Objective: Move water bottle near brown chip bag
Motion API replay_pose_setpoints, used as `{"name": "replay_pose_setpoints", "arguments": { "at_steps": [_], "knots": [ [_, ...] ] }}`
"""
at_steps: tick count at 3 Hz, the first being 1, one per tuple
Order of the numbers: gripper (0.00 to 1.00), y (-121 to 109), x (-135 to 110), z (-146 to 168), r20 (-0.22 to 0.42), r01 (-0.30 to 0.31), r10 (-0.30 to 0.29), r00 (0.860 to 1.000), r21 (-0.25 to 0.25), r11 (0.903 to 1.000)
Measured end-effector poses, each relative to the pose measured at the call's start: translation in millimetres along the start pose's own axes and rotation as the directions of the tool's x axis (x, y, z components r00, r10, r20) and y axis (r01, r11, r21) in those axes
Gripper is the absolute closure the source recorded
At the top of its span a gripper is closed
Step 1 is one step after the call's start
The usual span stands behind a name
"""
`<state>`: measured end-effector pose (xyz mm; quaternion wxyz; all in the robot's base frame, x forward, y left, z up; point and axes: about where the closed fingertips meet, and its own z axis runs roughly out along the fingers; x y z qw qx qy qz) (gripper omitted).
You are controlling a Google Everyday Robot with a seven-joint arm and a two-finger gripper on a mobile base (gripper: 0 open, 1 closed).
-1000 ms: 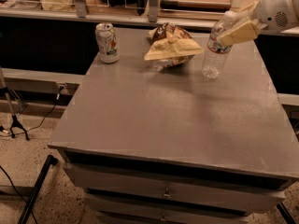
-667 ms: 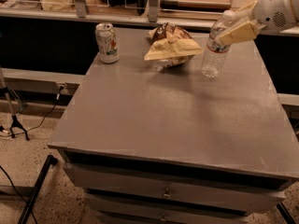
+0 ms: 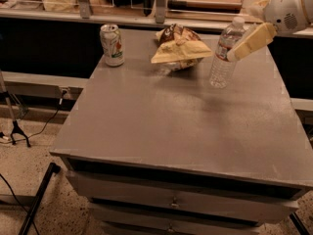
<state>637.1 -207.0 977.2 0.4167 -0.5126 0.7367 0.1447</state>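
Note:
The water bottle [image 3: 222,58] stands upright on the grey table [image 3: 186,126] at the back right, its white cap on top. The brown chip bag [image 3: 180,49] lies just left of it, a small gap between them. My gripper [image 3: 234,53], tan on a white arm, reaches in from the upper right. It is at the bottle's upper right side, at label height, and its tip overlaps the bottle's edge. Whether it touches the bottle does not show.
A white-green soda can [image 3: 112,44] stands at the table's back left. Behind the table runs a counter [image 3: 146,13] with racks and boxes. Drawers [image 3: 176,202] front the table. A tripod leg and cables [image 3: 19,131] are on the floor at left.
My gripper has opened wider, its tip going from across the bottle's neck to its right edge. The bottle has moved slightly toward the front; the bag and can have not moved.

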Motion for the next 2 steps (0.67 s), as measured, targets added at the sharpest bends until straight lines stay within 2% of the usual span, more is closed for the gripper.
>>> {"name": "replay_pose_setpoints", "arguments": {
  "at_steps": [1, 2],
  "knots": [
    [0.0, -11.5, 13.7, -46.1, -0.019, 0.049, -0.048, 0.999, 0.04, 0.998],
    [0.0, -11.5, 13.7, -46.0, -0.019, 0.049, -0.048, 0.999, 0.04, 0.998]
  ]
}}
